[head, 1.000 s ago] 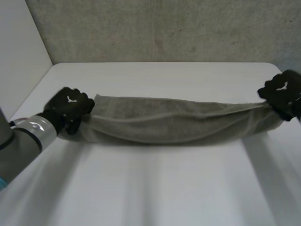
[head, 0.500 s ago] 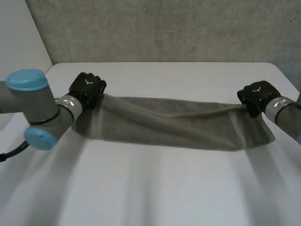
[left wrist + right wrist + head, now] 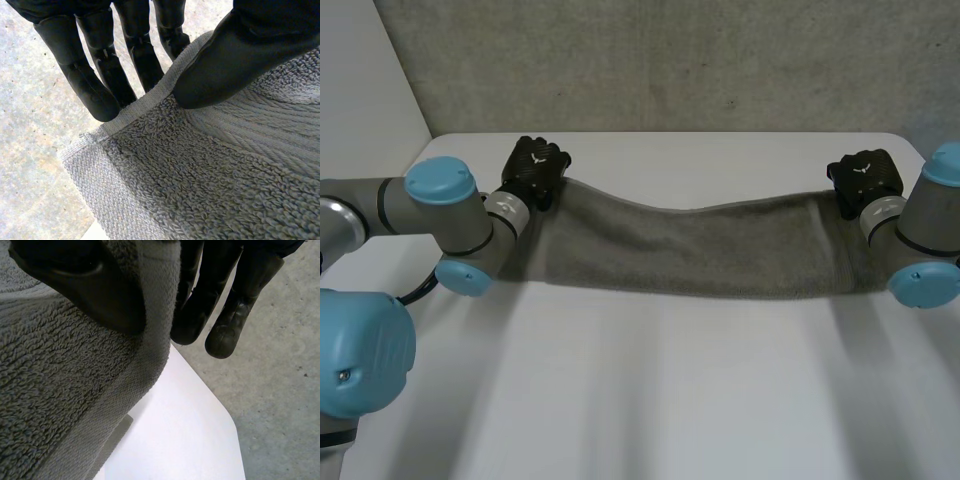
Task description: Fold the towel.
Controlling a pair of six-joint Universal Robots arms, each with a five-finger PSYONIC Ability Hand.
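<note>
Moved back, left hand (image 3: 536, 170) and right hand (image 3: 864, 178) pinch seemingly lifted towel (image 3: 700, 248).

The towel (image 3: 710, 245) is stretching between the left hand (image 3: 537, 168) and the right hand (image 3: 865, 177), each pinching one end, and is barring the middle of the table (image 3: 670, 400) from side to side. The left arm (image 3: 440, 215) and right arm (image 3: 925, 235) are closing off both ends. In front of the towel, bare tabletop is lying open. Behind it, a narrower bare strip is running up to the wall (image 3: 670, 60), which is shutting off the far side.
</note>
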